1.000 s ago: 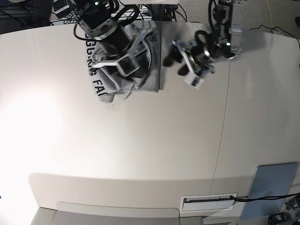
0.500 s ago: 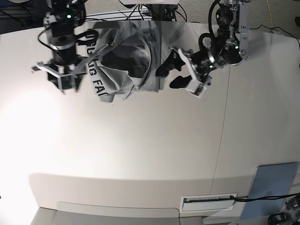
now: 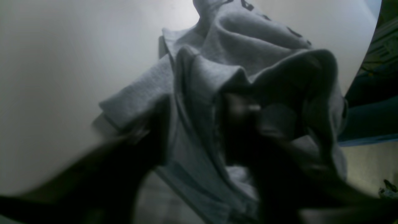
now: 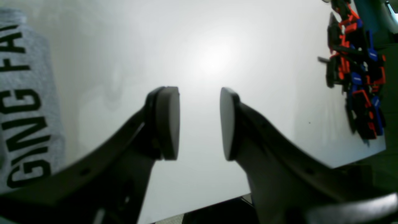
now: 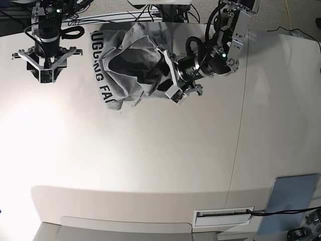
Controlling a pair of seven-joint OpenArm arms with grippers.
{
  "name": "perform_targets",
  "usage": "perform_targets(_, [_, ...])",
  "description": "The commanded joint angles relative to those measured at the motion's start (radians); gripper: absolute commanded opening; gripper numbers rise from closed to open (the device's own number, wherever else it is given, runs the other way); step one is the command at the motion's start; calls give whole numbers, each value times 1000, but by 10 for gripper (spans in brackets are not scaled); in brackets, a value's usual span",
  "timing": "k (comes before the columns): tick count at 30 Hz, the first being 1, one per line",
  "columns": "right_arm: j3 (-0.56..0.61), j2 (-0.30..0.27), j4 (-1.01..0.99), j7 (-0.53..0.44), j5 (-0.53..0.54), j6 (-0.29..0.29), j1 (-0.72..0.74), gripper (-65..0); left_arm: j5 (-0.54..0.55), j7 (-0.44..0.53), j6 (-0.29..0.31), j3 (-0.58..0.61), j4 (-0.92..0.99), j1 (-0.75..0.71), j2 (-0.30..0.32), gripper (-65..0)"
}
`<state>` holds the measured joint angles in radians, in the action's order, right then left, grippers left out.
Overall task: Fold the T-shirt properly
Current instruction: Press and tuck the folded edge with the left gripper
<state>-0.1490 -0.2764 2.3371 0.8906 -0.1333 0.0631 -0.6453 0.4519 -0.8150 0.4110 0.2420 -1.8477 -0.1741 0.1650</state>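
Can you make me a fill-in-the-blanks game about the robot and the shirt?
1. The T-shirt is ____ in colour.
2. The letters on it are ____.
3. The right gripper hangs over bare ____, with nothing between its pads.
4. The ____ gripper is the one reaching into the T-shirt's edge.

Missing words: grey; black; table; left

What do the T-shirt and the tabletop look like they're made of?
T-shirt: soft knit fabric, probably cotton jersey, with a matte heather-grey fleck, ribbed hems and limp crumpled folds in the left wrist view.
Table: hard, smooth off-white board, likely laminate, with a soft glare patch and a straight panel seam.
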Motion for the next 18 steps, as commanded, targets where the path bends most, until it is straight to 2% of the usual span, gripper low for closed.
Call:
perform_targets(1, [-10,-6,19,-16,-14,8,-3,-433,12,23,4,0,-16,8,-2,-531])
perform_targets(3, [-10,-6,19,-17,-14,8,-3,-433,11,27,3,-1,-16,9,-2,-646])
perform_targets(6, [-10,-6,19,-17,-18,8,-3,-433,-34,30,-5,-42,-16,11,-1,-650])
perform_targets(8, [-10,-6,19,-19,-18,8,-3,-433,-42,30,-39,-119,-16,11,-1,-650])
perform_targets(9, [-10,-6,19,-25,-17,8,-3,-433,-41,30,-37,-164,-16,11,-1,-650])
perform_targets(14, [-10,-6,19,-35,-17,8,-3,-433,-41,6,32,-309,-16,10,-1,-650])
perform_targets(18, [-10,-6,19,-35,-17,8,-3,-433,-64,-18,31,-333,-16,10,12,-650])
